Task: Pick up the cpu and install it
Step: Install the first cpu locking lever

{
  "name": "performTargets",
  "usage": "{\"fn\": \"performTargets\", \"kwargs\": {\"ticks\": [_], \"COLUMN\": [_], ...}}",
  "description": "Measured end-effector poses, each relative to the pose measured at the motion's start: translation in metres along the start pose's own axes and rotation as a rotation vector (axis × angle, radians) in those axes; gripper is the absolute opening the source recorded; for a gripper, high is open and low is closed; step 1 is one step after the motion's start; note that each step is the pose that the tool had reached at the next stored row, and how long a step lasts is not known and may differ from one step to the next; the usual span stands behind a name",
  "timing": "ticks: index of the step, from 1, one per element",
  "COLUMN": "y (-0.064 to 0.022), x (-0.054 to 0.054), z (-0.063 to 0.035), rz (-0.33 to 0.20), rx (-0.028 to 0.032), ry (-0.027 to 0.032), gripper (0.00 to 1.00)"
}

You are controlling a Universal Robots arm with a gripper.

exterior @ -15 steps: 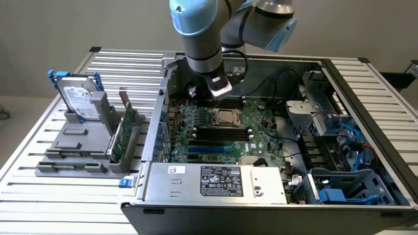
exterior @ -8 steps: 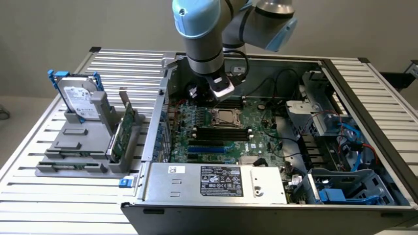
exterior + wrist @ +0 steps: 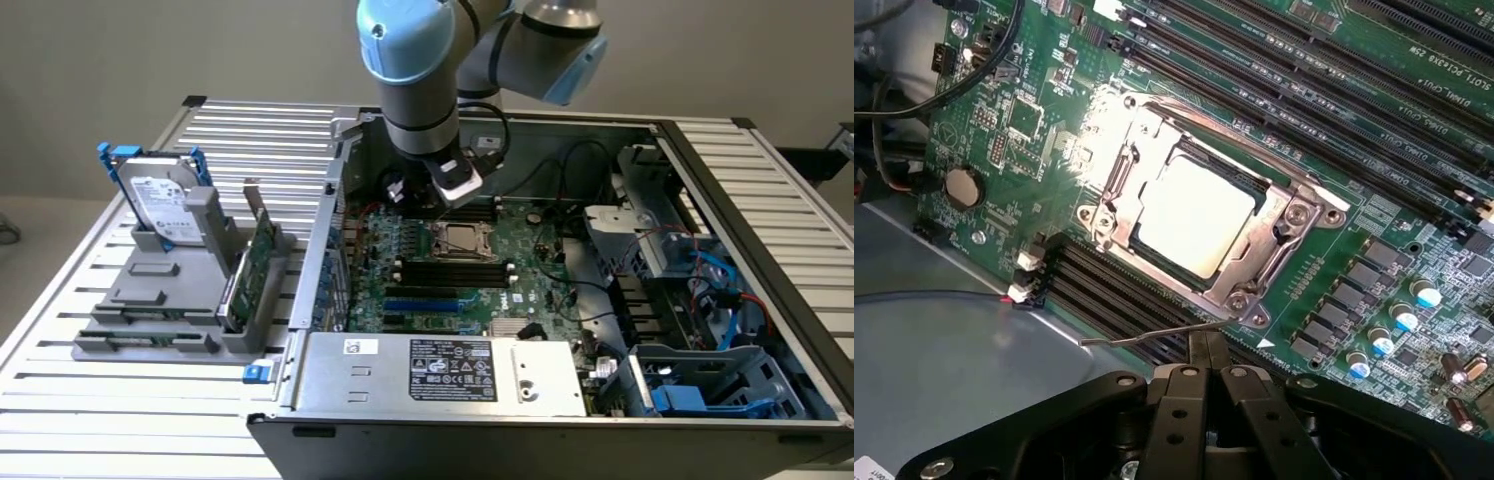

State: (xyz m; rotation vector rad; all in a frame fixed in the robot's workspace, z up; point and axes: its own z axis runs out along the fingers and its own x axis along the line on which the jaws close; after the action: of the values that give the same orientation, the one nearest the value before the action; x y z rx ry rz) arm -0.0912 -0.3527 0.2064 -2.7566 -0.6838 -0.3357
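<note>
Silver slatted surface [image 3: 134, 420] carries an open computer case [image 3: 534, 440] before a plain beige wall. The green board [image 3: 1004, 120] has "SLOT1" printed on it. The cpu [image 3: 1194, 215] lies in its socket [image 3: 1304, 215], and the jaws hang just beside it, pressed together.

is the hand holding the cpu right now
No, the cpu lies flat in the socket on the board, apart from the hand, which is shut short of it.

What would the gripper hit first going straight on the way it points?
Likely the thin socket lever just off the shut gripper, then the black memory slots beside the cpu; depth unclear.
</note>
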Motion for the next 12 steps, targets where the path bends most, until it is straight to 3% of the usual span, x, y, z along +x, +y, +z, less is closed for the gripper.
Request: {"fn": "performTargets", "kwargs": {"ticks": [12], "y": [0.0049], "x": [0.0039], "z": [0.0077], "rz": [-0.032], "rx": [0.0077], "ry": [-0.0030], "gripper": [0.11]}}
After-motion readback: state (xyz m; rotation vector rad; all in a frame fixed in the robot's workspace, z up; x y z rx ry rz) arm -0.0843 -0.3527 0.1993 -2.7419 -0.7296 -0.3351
